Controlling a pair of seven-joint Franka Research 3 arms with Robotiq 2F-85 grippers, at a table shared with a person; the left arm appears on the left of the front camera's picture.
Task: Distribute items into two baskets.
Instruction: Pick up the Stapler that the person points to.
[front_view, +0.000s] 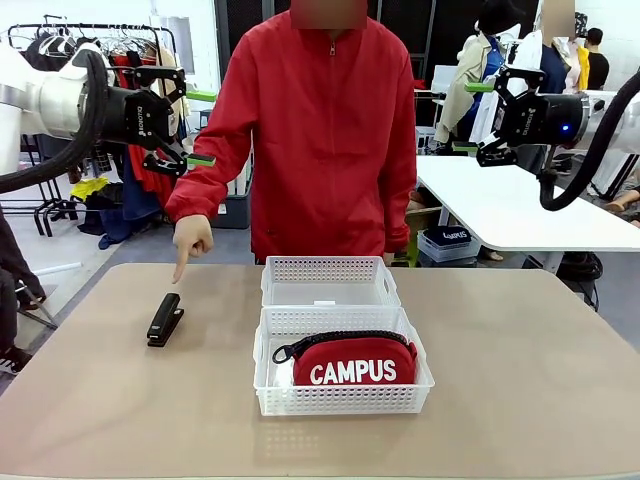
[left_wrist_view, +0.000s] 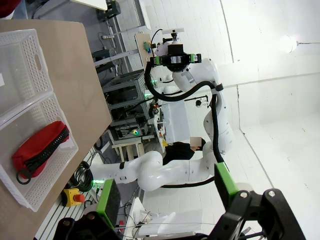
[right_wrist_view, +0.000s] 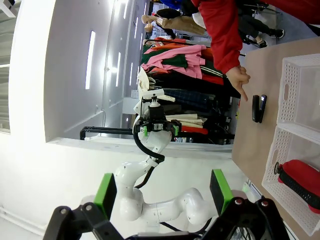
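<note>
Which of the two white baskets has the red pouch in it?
The basket nearer the robot; the red pouch lies inside it. The far basket has none.

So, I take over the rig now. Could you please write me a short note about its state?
Left gripper: open, raised, holding nothing.
Right gripper: open, raised, holding nothing.
Done: red pouch lies in the near basket.
Left to do: black stapler lies on the table, left of the baskets; the person's hand points down beside it.
Far basket holds no item yet; the stapler probably goes there.
</note>
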